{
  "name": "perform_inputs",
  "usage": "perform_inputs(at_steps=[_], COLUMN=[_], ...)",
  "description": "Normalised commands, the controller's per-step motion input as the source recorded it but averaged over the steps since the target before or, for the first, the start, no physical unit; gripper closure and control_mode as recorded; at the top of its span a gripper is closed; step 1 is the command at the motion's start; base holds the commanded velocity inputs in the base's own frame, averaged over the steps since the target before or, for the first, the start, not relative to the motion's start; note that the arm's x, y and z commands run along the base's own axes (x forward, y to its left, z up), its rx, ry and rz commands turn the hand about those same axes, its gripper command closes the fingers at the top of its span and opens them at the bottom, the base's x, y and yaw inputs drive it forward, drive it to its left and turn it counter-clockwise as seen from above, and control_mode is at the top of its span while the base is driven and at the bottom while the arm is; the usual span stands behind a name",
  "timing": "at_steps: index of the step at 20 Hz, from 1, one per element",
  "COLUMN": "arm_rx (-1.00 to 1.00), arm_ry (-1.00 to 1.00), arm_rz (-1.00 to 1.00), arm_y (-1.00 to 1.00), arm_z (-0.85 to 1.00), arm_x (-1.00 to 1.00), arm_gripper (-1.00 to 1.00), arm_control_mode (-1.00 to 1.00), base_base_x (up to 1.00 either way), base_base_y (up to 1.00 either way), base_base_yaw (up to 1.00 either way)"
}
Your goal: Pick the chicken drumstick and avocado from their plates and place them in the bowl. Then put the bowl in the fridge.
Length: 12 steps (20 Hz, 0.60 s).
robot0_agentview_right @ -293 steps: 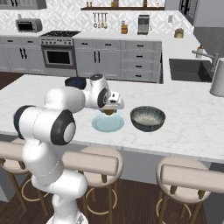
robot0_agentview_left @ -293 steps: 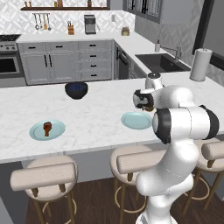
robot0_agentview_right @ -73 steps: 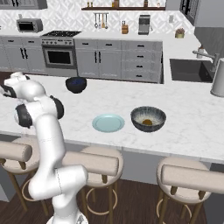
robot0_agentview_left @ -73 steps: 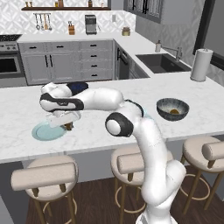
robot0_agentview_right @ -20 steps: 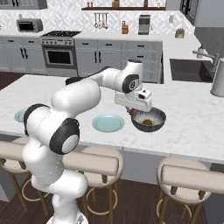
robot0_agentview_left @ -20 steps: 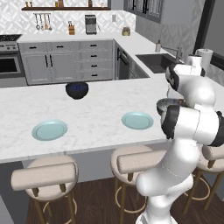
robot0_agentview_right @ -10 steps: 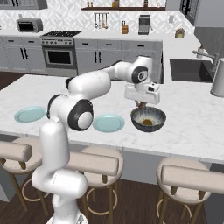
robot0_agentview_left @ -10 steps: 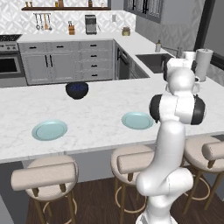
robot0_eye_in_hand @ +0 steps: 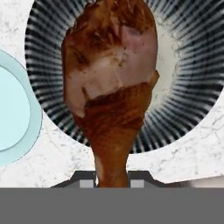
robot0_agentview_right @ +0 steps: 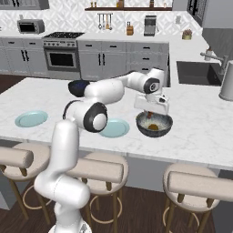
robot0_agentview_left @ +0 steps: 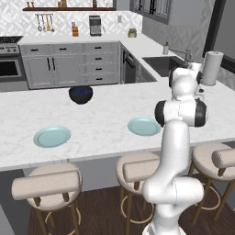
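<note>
My gripper is shut on the thin end of the reddish-brown chicken drumstick, which hangs right over the ribbed blue-grey bowl. From the right base view the gripper hovers just above the bowl with the drumstick in it. A small brownish piece that looks like the avocado lies inside the bowl. Two pale teal plates lie bare on the counter. In the left base view my own arm hides the bowl. The fridge is out of view.
A dark navy bowl stands further back on the island. A paper towel roll and a sink are to the right. Stools line the near edge of the island.
The hand has shifted a little to the right and down over the bowl, and the arm's upper links have swung round. The drumstick stays in the grip.
</note>
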Motion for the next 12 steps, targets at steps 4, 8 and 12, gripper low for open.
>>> perform_inputs(at_steps=[4,8,12], arm_rx=[0.00,0.00,0.00], arm_ry=[-0.15,-0.19,-0.01], arm_rz=[0.03,0.00,0.00], arm_y=[-0.01,0.00,0.00], arm_z=[-0.47,-0.42,-0.39], arm_x=[0.12,0.04,0.26], arm_gripper=[1.00,1.00,1.00], arm_control_mode=[-1.00,-1.00,-1.00], base_base_x=[0.00,0.00,0.00], base_base_y=[0.00,0.00,0.00], base_base_yaw=[0.00,0.00,0.00])
